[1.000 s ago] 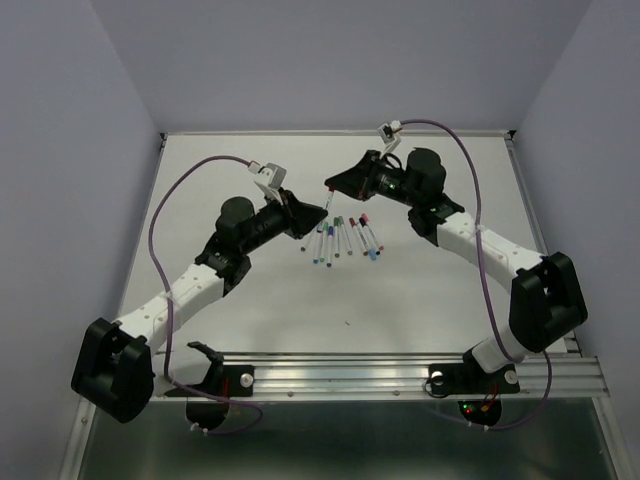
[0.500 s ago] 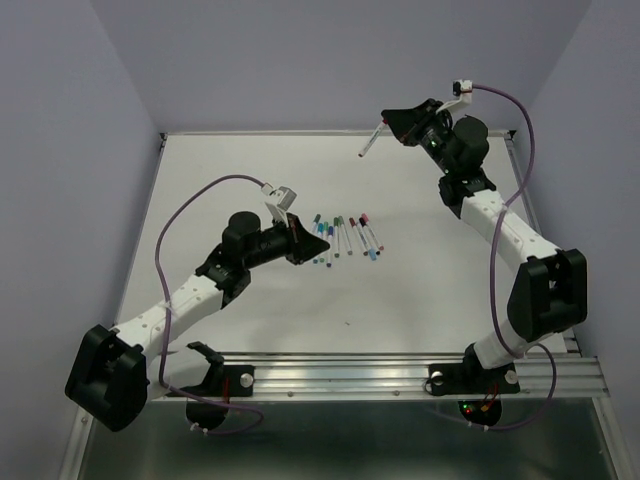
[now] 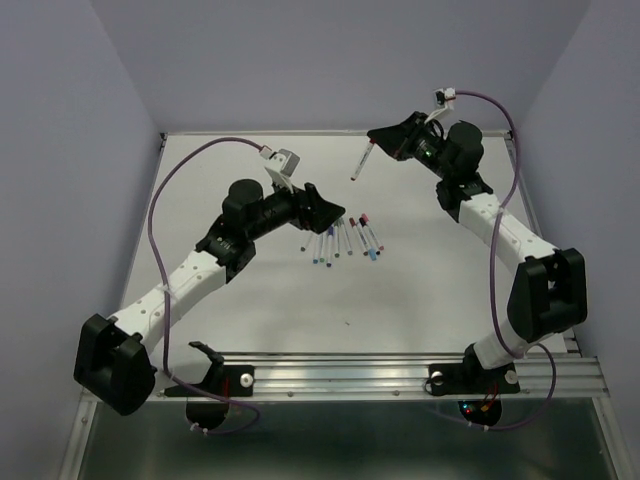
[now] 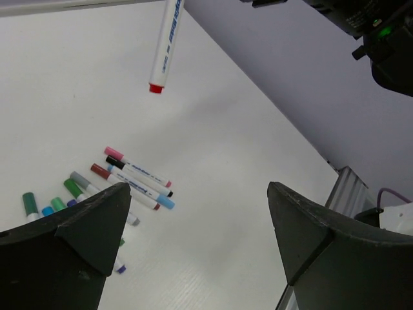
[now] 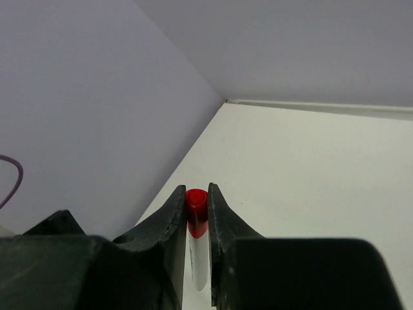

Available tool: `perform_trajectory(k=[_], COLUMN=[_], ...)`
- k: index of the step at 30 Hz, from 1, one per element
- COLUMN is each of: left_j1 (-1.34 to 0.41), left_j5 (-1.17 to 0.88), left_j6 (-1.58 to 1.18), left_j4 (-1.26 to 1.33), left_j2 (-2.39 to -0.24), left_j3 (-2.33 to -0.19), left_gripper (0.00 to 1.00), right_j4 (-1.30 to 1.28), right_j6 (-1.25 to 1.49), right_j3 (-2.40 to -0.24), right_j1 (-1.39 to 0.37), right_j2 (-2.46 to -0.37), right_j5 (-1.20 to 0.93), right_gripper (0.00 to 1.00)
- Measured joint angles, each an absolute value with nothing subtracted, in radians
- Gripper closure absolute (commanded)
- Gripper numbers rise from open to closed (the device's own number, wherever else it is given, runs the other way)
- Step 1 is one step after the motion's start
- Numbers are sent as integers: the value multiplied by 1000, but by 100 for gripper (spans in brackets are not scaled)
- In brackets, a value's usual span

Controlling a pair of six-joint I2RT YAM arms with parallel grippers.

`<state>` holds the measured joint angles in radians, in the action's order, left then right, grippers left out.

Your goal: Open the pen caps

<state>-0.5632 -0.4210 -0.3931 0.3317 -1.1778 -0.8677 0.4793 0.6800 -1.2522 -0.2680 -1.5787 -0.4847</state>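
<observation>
A white pen (image 3: 359, 161) with a small red tip hangs in the air above the back of the table (image 3: 250, 290), clamped at its red upper end (image 5: 197, 205) by my right gripper (image 3: 378, 135) (image 5: 197, 194). The left wrist view shows it from the side as a hanging pen (image 4: 166, 45). Several pens (image 3: 342, 238) (image 4: 132, 179) lie side by side mid-table. At that row's left end are short teal and green pieces (image 4: 51, 206) that look like pen caps. My left gripper (image 3: 330, 213) (image 4: 197, 226) hovers over them, open and empty.
Lilac walls (image 3: 90, 150) enclose the table on three sides. A metal rail (image 3: 400, 370) with both arm bases runs along the near edge. Purple cables (image 3: 165, 200) loop above each arm.
The grippers were together at the pen. The right one carried it up and back to the right. The left one stayed shut high above the row, then rose and opened wide.
</observation>
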Motion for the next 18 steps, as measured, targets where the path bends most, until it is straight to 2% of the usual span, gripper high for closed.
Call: perform_trajectory(k=[16,18], left_j1=[-563,-563], left_j5=[-464,-486], left_j6=[-334,-335], left_j4=[318,324], left_j2=[-1425,-1442], left_j3=[-1043,-1056], left_gripper=[1,5], right_j4=[556,564], right_j6=[855,864], right_j3=[-1160,-1160], right_j1=[-314,-328], right_j2=[-1581,-1581], right_j5=[-636,-638], right_gripper=[99,99])
